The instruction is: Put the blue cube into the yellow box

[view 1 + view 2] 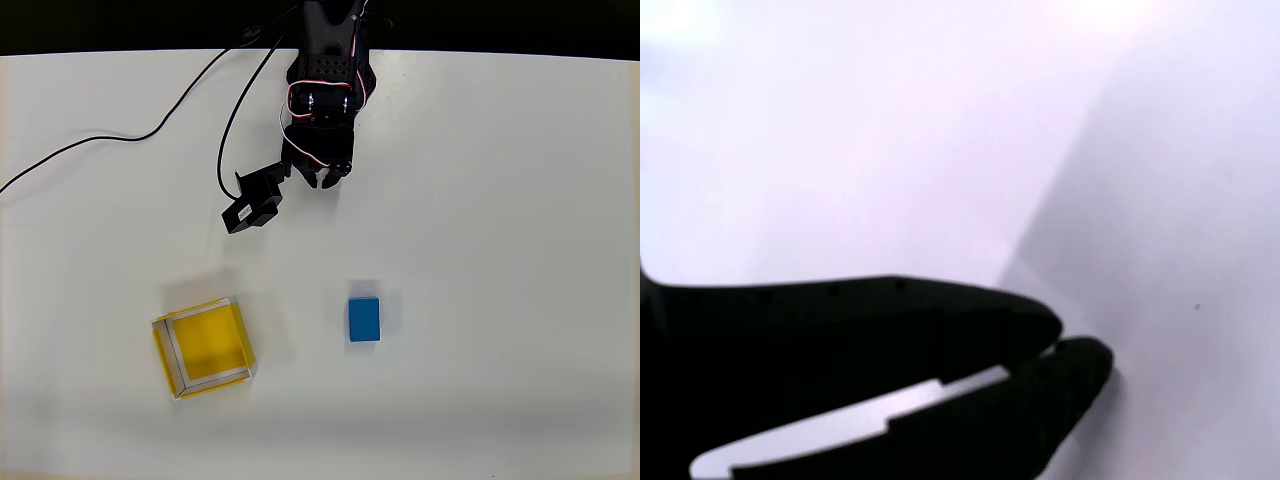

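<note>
So the gripper [322, 180] is tucked up at the far edge of the table [520, 200], fingertips touching, holding nothing, looks like a parked pose. The blue cube [364, 319] sits out in the open, right of the yellow box [201, 348], well apart, easy to reach.

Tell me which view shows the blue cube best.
The overhead view: the blue cube lies fully visible on the white table, right of the yellow box. The wrist view gives nothing of it.

arm [325, 60] cut off at overhead view's top.
</note>
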